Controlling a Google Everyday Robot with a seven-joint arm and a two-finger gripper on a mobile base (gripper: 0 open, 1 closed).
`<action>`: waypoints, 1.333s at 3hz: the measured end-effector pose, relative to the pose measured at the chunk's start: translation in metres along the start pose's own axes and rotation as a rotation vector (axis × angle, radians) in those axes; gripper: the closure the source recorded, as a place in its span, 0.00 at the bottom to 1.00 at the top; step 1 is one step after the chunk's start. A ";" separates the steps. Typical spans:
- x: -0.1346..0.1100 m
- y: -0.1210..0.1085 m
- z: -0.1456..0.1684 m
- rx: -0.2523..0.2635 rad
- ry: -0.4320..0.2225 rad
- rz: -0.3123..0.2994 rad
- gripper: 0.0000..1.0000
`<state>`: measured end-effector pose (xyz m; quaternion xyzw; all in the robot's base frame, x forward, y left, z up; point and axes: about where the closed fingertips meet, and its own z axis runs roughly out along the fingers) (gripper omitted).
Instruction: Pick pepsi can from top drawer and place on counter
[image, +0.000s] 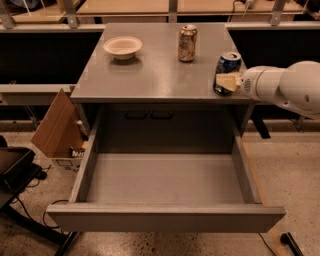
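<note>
The pepsi can (228, 65), dark blue with a silver top, leans to the right at the right front corner of the counter (150, 75). My gripper (226, 82) reaches in from the right on a white arm. Its pale fingers (225, 81) are opening around the can's lower half. The can's base is at or just above the counter surface. The top drawer (165, 177) is pulled fully open below, and its grey floor holds nothing.
A gold-brown can (187, 43) stands at the back of the counter and a cream bowl (122, 47) at its back left. A cardboard box (57, 127) leans left of the cabinet. Black equipment (12, 172) sits at the far left.
</note>
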<state>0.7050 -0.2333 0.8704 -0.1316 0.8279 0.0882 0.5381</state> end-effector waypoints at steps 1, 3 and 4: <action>-0.001 0.000 0.000 0.000 0.000 0.000 0.53; -0.002 0.003 0.001 -0.005 -0.001 -0.002 0.07; -0.002 0.004 0.001 -0.006 -0.001 -0.003 0.00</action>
